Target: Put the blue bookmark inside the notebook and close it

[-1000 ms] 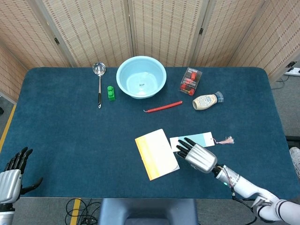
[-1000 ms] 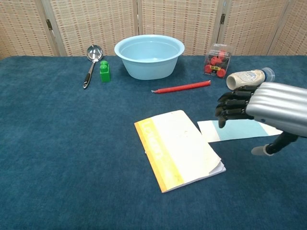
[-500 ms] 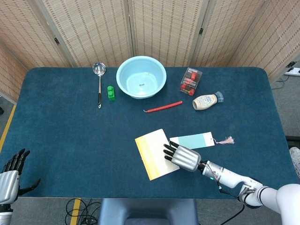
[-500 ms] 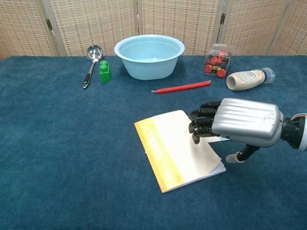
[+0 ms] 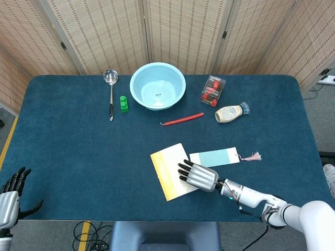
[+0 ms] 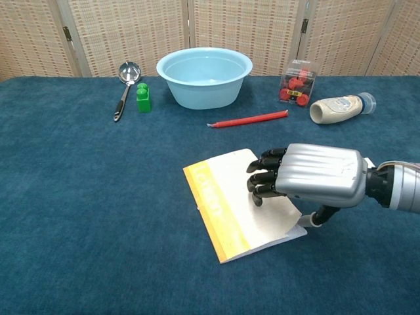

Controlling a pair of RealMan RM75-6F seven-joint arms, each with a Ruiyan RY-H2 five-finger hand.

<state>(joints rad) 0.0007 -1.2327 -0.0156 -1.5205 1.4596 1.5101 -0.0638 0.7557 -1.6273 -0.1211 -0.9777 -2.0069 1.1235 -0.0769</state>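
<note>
The notebook (image 5: 168, 166) (image 6: 226, 210) lies closed at the front middle of the table, white with a yellow band along its spine. Right of it in the head view, the blue bookmark (image 5: 213, 157) lies flat with a pink tassel (image 5: 252, 156); in the chest view my hand hides it. My right hand (image 5: 198, 176) (image 6: 315, 176) hovers palm down over the notebook's right half, fingertips (image 6: 259, 187) bent onto the cover and thumb by the right edge, holding nothing. My left hand (image 5: 9, 196) hangs off the front left corner, fingers spread and empty.
At the back stand a light blue bowl (image 5: 157, 86), a metal ladle (image 5: 110, 91) and a green block (image 5: 124, 103). A red candle (image 5: 182, 119), a red packet (image 5: 212, 90) and a lying bottle (image 5: 230, 112) sit beyond the bookmark.
My right hand has slid left from above the bookmark onto the notebook, uncovering the bookmark. The left hand sank slightly lower at the corner.
</note>
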